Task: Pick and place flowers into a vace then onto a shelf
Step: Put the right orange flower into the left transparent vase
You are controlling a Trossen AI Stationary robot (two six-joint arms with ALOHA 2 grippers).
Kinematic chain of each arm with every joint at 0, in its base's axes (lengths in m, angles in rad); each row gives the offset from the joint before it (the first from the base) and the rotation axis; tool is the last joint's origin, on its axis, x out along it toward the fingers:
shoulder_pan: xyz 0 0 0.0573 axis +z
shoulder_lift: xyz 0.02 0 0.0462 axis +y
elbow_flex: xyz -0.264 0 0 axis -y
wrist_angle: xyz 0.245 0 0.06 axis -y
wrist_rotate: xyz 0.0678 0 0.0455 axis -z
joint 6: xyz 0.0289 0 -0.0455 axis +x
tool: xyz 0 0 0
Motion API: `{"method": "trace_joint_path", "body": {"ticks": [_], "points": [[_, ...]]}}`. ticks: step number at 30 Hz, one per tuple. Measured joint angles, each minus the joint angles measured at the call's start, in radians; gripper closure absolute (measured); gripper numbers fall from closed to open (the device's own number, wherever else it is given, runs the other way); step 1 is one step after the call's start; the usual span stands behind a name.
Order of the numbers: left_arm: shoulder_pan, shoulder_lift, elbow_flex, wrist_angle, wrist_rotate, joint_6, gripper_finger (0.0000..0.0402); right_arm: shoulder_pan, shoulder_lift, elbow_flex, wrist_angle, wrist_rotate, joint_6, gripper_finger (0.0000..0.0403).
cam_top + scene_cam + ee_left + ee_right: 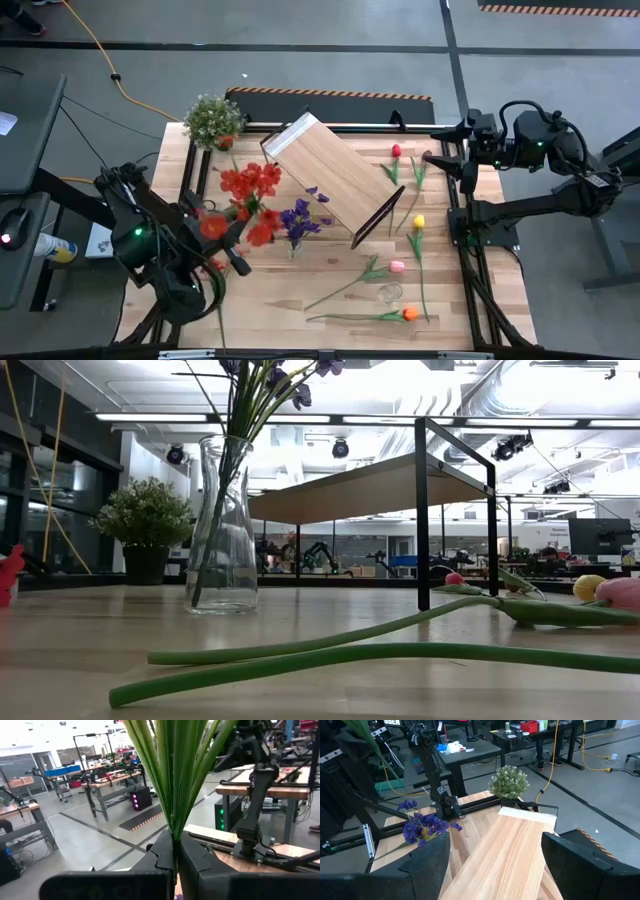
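A clear glass vase (222,530) stands upright on the tabletop (330,275), purple sprigs (300,220) already rising from its neck. Just left of the vase, the left hand (175,865) is clamped shut on a thick bundle of green stems (175,770), and the red spray flowers (250,200) on those stems spread above the boards between the hand and the vase. Close to the vase on its other side sits the shelf (330,170), a light-wood board on thin black legs, turned at an angle to the tabletop's edges, so the vase is hemmed in by blossoms on one side and a shelf leg on the other. Beyond the vase, near the far left corner, is a bushy potted plant (212,120).

Loose tulips lie flat to the right of the vase, past the shelf: a red tulip (395,151) and a dark maroon tulip (426,157) by the far edge, a yellow tulip (418,222), a pink tulip (397,266), and an orange tulip (410,313) close to the near edge, their long stems crossing the boards in front of the vase. The right hand (495,860) hangs with its fingers spread wide, holding nothing, high above the tabletop's far-right part and well apart from the vase. A red flower with a long green stem lies on the near-left boards.
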Motion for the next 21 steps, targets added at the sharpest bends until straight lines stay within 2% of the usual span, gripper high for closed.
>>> {"method": "trace_joint_path", "body": {"ticks": [11,21], "points": [[0.04,-0.007,-0.001,-0.297,0.001,-0.37,0.0362,0.0,0.0,0.0,0.006,0.008,0.001,0.01],[0.093,-0.007,-0.005,-0.294,0.0,-0.382,0.0362,0.0,0.0,0.0,0.006,0.008,0.0,0.01]]}}
